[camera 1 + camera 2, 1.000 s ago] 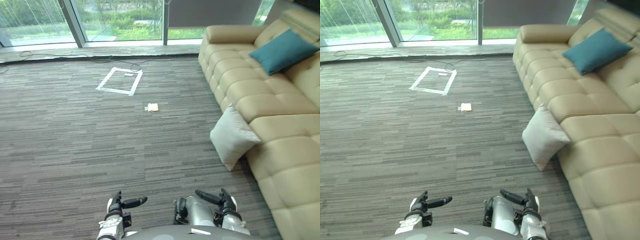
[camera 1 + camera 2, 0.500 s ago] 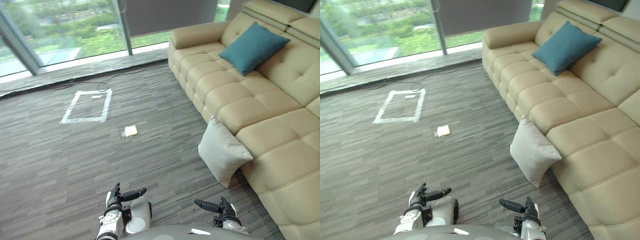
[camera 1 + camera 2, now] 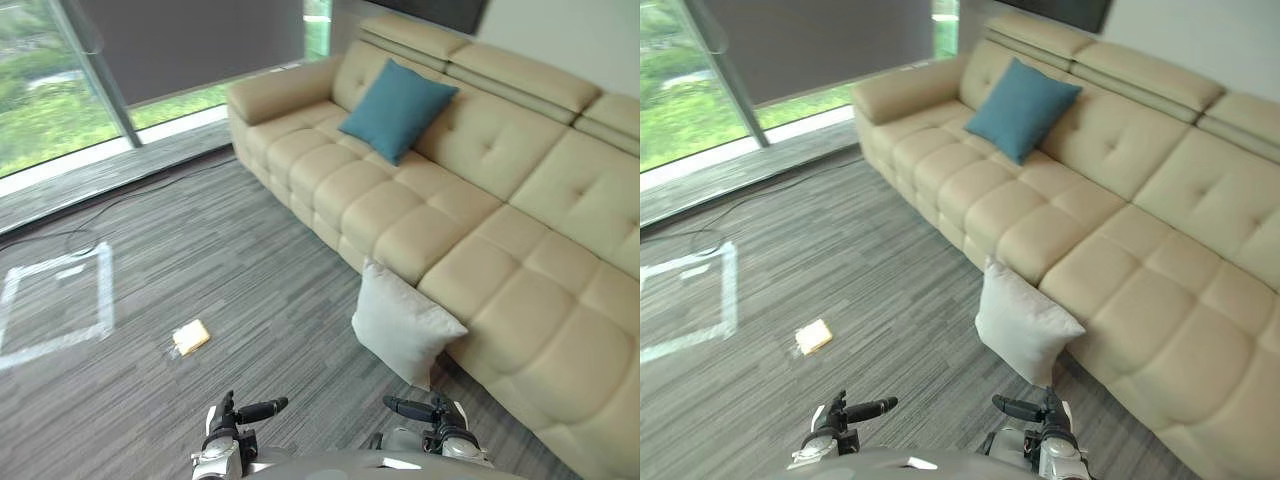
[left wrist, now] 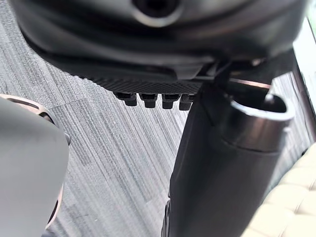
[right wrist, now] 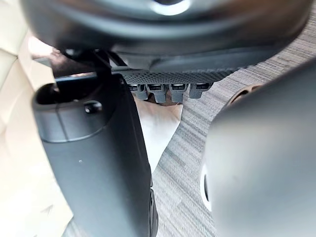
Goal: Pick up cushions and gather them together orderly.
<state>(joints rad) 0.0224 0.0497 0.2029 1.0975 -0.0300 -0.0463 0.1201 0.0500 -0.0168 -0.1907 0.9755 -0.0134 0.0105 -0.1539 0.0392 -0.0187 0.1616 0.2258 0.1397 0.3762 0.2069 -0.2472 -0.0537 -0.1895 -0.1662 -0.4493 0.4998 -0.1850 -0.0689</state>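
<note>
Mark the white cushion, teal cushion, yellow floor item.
white cushion (image 3: 403, 325): left eye view, face centre
teal cushion (image 3: 397, 108): left eye view, face centre
yellow floor item (image 3: 190, 337): left eye view, top face

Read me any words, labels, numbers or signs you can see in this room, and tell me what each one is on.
There is no text here that can be read.
The small yellow object on the carpet: any print is too small to read.
The tape square on the carpet: a plain outline, no writing.
The white cushion, teal cushion and sofa: plain, no labels visible.
</note>
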